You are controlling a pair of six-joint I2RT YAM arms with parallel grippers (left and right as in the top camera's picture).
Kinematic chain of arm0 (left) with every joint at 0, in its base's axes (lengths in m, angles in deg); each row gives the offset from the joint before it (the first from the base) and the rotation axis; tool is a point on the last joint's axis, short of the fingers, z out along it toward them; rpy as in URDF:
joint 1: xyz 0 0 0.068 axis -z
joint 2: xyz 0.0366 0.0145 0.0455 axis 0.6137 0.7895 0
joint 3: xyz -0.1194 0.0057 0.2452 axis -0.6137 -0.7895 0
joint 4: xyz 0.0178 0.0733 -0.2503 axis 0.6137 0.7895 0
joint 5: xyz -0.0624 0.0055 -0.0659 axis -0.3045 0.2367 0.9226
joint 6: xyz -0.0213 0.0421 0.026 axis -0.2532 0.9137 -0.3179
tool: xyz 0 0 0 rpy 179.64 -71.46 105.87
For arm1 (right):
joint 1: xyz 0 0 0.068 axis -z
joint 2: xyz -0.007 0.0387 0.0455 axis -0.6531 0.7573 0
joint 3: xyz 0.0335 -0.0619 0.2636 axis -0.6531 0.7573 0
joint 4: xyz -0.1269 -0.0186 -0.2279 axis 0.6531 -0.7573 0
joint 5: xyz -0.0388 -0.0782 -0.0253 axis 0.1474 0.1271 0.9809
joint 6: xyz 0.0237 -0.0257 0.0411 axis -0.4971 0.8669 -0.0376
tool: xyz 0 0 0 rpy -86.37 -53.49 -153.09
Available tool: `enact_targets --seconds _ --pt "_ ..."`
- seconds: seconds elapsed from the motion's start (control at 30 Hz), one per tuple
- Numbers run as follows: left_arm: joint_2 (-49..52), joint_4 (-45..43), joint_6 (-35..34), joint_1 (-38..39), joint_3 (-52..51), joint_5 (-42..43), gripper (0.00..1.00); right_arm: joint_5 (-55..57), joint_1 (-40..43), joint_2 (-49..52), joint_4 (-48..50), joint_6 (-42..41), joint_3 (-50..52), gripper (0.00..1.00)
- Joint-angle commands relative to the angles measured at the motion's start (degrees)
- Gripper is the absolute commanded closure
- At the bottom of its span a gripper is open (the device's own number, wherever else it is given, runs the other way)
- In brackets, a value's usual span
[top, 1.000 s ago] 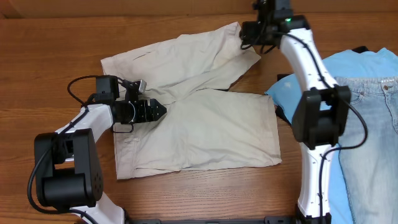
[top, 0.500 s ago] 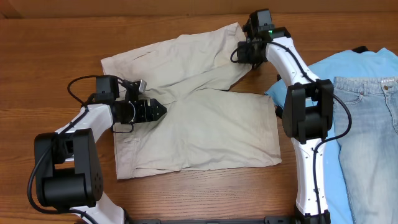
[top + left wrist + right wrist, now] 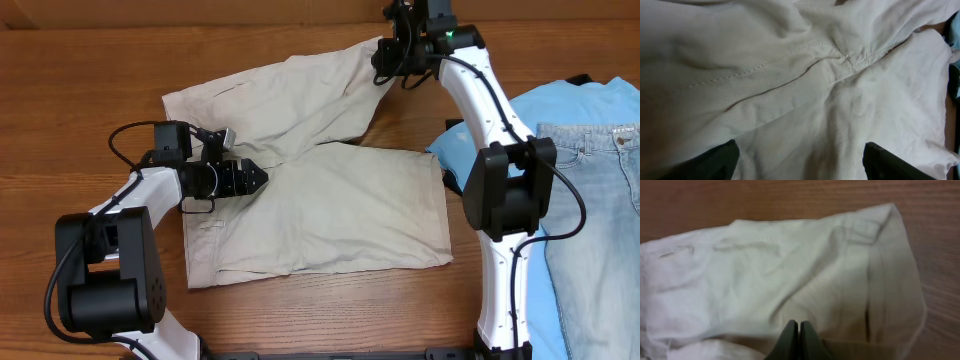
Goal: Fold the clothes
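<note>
Table (image 3: 80, 60): brown wood, carrying everything below.
Shorts (image 3: 330, 215): pale beige, spread flat at the centre of the table, waistband to the left and both legs pointing right. The near leg lies flat. The far leg runs from the waistband up toward the far right.
Jeans (image 3: 600, 220) and T-shirt (image 3: 590, 105): at the right edge, apart from the shorts (not part of this fold).
Right arm (image 3: 495, 110): stretched from its base at the near side all the way to the far side, the forearm leaning left to reach the end of the far leg.
Left arm (image 3: 150, 190): bent at the near left, the forearm pointing right and low over the cloth.
Right gripper (image 3: 385, 55): at the far right corner of the far leg. Its fingers are pressed fully together, and the cloth rises to them, so I judge they pinch the hem.
Left gripper (image 3: 255, 178): spread wide over the crotch seam (image 3: 845, 57), holding nothing.
Far hem (image 3: 895, 280): the part in hand.
Relation for the next move: the near leg lies straight toward the near side from the right gripper, and the long axis of both legs goes left to right. The right arm is much nearer to the hem, so I think it should carry the far leg over onto the near one.
</note>
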Motion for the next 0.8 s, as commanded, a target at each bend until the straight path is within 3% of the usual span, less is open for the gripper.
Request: enact_targets --seconds 0.0,0.13,0.4,0.43,0.47,0.53,0.6,0.77 --pt "3.87 0.83 0.2 -0.28 -1.27 -7.48 0.16 7.87 1.4 -2.64 -4.63 1.99 -1.25 0.96" --pt "3.87 0.92 0.2 -0.28 -1.27 -7.48 0.16 18.6 2.67 -2.6 -12.79 1.99 -1.09 0.96" --pt "3.87 0.96 0.17 -0.28 -1.27 -7.45 0.17 19.32 4.07 -2.05 -24.63 1.95 -1.09 0.96" --pt "3.87 1.05 0.17 -0.28 -1.27 -7.45 0.17 19.34 4.11 -1.86 -26.49 1.95 -1.09 0.93" --pt "3.87 1.14 0.17 -0.28 -1.27 -7.48 0.17 19.34 4.11 -1.86 -27.61 1.95 -1.09 0.8" --pt "3.87 1.11 0.17 -0.28 -1.27 -7.48 0.17 19.91 4.11 -1.86 -28.76 1.73 -1.09 0.7" --pt "3.87 1.07 0.17 -0.28 -1.27 -7.48 0.17 22.88 4.15 -1.86 -29.22 -1.33 -1.09 0.48" --pt "3.87 1.14 0.17 -0.28 -1.27 -7.48 0.17 21.49 4.26 -1.86 -27.19 -3.26 -1.09 0.47"
